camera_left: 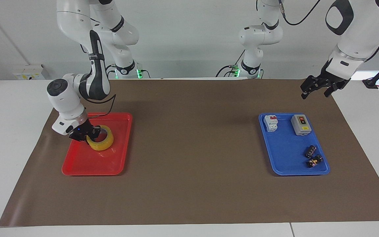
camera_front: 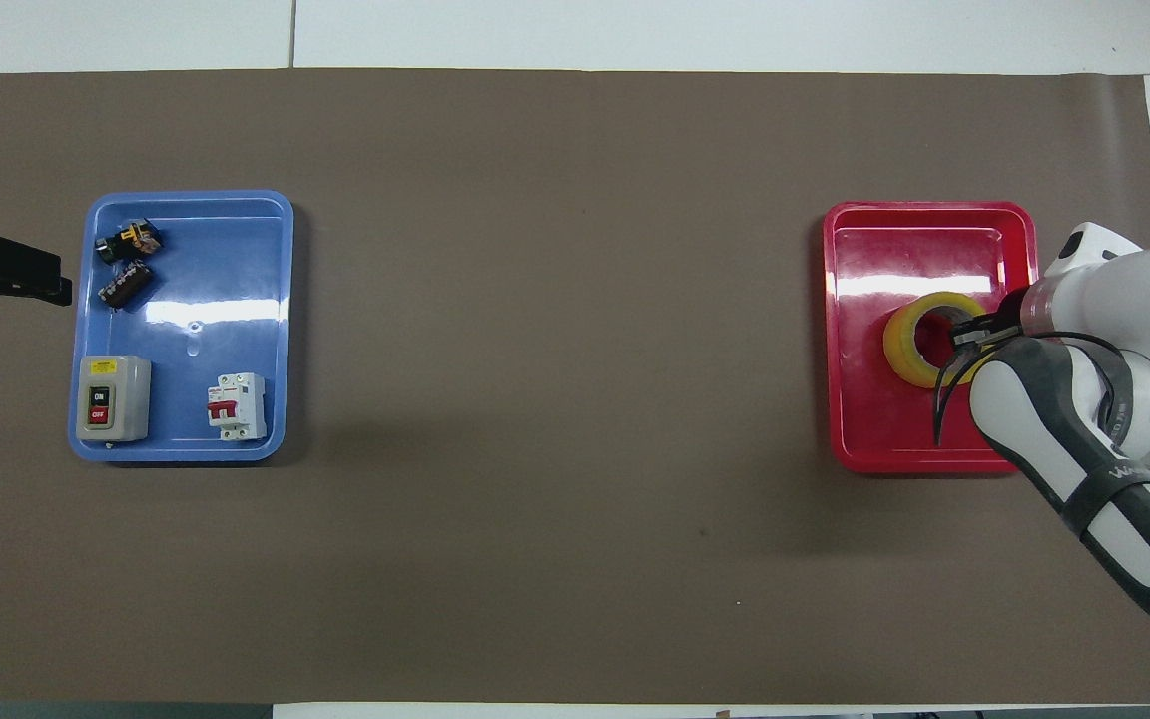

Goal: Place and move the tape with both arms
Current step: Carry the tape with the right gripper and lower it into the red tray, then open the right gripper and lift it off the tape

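Observation:
The yellow tape roll [camera_left: 103, 143] is tilted and held just above the red tray [camera_left: 123, 144] at the right arm's end of the table. My right gripper [camera_left: 89, 133] is shut on the roll's rim, one finger inside the ring. In the overhead view the tape [camera_front: 902, 345] shows over the tray [camera_front: 835, 399], with the right gripper [camera_front: 969, 335] at its edge. My left gripper [camera_left: 315, 89] is open and empty. It waits in the air beside the blue tray [camera_left: 275, 164], over the mat at the left arm's end, and shows in the overhead view [camera_front: 11, 280].
The blue tray [camera_front: 281, 320] holds a grey switch box [camera_front: 113, 399], a white circuit breaker [camera_front: 237, 405] and two small black parts [camera_front: 126, 262]. A brown mat [camera_left: 192, 148] covers the table between the two trays.

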`<state>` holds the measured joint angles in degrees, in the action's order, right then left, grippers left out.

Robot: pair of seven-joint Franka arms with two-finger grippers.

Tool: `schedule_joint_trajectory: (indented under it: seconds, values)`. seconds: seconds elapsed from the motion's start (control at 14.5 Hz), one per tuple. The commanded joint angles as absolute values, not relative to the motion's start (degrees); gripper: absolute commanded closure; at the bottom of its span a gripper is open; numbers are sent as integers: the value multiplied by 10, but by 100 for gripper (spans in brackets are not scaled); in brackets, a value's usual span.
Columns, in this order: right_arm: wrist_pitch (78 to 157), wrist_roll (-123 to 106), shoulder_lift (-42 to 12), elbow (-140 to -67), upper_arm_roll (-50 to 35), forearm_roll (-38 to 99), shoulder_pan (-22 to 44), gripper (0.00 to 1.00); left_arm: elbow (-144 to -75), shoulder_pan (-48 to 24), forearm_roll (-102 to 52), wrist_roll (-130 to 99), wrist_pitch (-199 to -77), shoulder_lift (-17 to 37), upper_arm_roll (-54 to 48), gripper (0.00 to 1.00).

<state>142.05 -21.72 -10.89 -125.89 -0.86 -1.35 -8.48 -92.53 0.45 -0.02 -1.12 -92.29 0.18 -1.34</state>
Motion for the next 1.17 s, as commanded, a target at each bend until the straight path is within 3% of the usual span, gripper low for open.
schedule_joint_trajectory:
  seconds: [0.0, 0.21, 0.28, 0.34, 0.69, 1.1]
  values:
    - [1432, -232, -100, -1271, -16, -15, -96, 100, -944, 7, -14, -6, -930, -15, -11, 0]
    - [1433, -231, -108, -1274, -15, -15, -97, 100, -944, 7, -14, -6, -930, -15, -11, 0]
    - [1432, -229, -108, -1272, -15, -15, -96, 66, -944, 7, -14, -6, -930, -15, -11, 0]
    - [1431, -228, -108, -1268, -15, -15, -97, 1, -944, 7, -14, -6, -930, -15, -11, 0]
    - [1331, -155, -84, -1176, -19, -15, -84, 0, -944, 7, -14, -6, -930, -15, -11, 0]
    - [1156, 69, -72, -1035, -20, -55, 2, 0, -945, 7, -14, -6, -930, -15, -11, 0]
